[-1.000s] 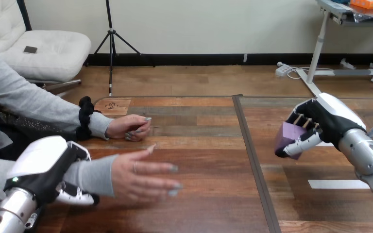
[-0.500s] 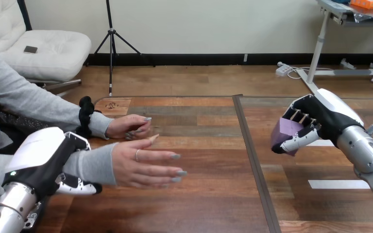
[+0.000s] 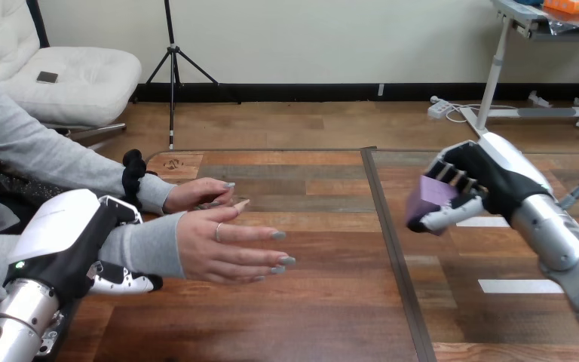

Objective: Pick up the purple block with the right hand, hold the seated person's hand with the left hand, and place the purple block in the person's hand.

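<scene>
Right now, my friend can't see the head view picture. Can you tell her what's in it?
The robot's right hand holds a purple block above the wooden table, apart from the person's outstretched hand. Its left hand curls round the person's wrist.

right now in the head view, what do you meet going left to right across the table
left hand → person's outstretched hand → table seam → purple block → right hand

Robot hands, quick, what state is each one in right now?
Left hand: closed round the person's wrist.
Right hand: closed, holding the purple block.
</scene>
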Motion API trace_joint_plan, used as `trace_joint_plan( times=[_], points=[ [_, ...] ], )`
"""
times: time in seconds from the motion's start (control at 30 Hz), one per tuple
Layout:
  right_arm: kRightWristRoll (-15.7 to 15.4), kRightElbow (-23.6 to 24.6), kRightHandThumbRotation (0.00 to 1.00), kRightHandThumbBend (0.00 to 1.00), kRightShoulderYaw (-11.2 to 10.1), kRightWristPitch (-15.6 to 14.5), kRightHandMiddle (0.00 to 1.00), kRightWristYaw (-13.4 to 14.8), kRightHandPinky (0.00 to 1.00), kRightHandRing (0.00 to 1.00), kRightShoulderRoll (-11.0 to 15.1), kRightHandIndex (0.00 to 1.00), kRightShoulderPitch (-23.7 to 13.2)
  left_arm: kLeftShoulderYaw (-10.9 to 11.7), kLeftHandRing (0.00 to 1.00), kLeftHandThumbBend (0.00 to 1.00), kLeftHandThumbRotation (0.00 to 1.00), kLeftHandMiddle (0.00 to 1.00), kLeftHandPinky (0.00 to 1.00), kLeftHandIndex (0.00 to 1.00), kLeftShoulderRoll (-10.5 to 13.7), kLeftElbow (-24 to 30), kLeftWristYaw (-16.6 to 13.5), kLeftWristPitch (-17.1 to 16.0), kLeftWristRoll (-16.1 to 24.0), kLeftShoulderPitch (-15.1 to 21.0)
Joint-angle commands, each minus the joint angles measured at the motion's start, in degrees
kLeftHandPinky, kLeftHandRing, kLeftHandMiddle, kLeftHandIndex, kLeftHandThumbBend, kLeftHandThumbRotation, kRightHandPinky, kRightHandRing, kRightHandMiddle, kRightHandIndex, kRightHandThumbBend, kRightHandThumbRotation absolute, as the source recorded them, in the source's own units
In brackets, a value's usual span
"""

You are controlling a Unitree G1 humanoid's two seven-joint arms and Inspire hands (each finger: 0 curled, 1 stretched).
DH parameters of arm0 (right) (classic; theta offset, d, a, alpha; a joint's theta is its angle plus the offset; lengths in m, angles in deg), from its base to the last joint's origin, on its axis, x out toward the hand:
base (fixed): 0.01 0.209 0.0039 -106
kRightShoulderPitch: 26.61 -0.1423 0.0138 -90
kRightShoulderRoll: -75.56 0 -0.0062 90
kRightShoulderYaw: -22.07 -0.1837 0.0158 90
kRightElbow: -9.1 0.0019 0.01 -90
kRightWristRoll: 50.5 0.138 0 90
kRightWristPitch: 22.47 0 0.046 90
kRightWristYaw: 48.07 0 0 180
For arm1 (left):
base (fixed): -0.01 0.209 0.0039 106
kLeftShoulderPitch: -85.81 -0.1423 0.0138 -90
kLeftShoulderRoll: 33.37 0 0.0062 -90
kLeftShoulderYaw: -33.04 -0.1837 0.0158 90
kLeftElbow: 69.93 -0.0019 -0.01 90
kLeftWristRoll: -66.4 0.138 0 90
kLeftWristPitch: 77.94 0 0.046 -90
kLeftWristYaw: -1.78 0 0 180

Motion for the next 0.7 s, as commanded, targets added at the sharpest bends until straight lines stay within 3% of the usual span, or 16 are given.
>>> trace_joint_plan(
  times=[0.0, 0.33, 0.67],
  points=[
    [2.2, 5.2, 0.0, 0.82, -2.0, 0.2, 0.43, 0.5, 0.36, 0.39, -1.8, 0.45, -1.3, 2.3, 0.2, 0.67, 0.0, 0.27, 0.14, 0.31, -1.1, 6.7, -3.1, -2.8, -1.2, 3.8],
    [4.4, 8.7, 0.0, 0.82, -3.5, 0.3, 0.43, 0.8, 0.35, 0.38, -3.5, 0.46, 0.4, 2.3, 0.2, 0.67, 0.0, 0.28, 0.14, 0.32, -2.1, 7.0, -4.5, -3.1, -0.8, 4.2],
    [8.5, 12.1, 0.0, 0.81, -5.9, 1.1, 0.43, -0.3, 0.36, 0.38, -5.6, 0.45, 2.3, 2.1, 0.2, 0.66, 0.0, 0.28, 0.14, 0.32, -2.8, 6.9, -4.7, -3.4, -1.2, 4.9]
  ],
)
